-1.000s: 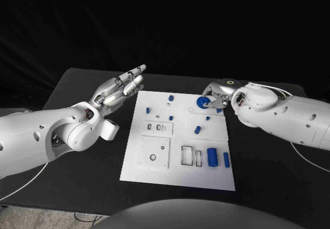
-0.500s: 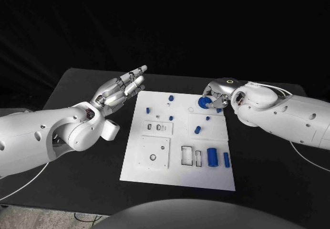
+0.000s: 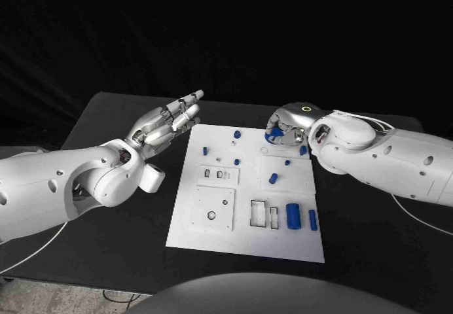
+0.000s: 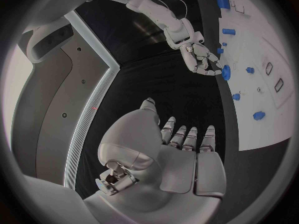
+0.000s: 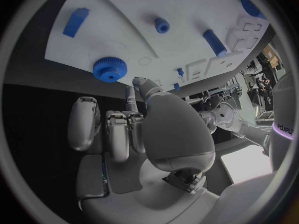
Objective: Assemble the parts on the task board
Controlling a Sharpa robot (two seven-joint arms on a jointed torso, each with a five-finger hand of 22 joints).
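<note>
The white task board point(image 3: 247, 241) lies mid-table with several small blue parts on it. Over its far right corner my right hand point(image 3: 288, 123) holds a blue toothed wheel point(image 3: 275, 134) at its fingertips. The right wrist view shows that wheel point(image 5: 109, 69) just beyond the fingers point(image 5: 84, 122) and against the board point(image 5: 156, 5). In the left wrist view the wheel point(image 4: 225, 72) sits at the tips of the right hand point(image 4: 199, 59). My left hand point(image 3: 168, 122) hovers flat and empty beside the board's far left edge, fingers straight, also seen as the hand point(image 4: 184, 149).
Loose blue pegs point(image 3: 271, 177) lie on the board's far half. A thick blue cylinder point(image 3: 292, 216) and a thin blue bar point(image 3: 311, 220) sit near the front right, beside rectangular slots point(image 3: 256, 213). Black table point(image 3: 113, 216) surrounds the board.
My right hand has shifted a little to the left and farther away, carrying the blue wheel with it. The left hand has stayed in place.
</note>
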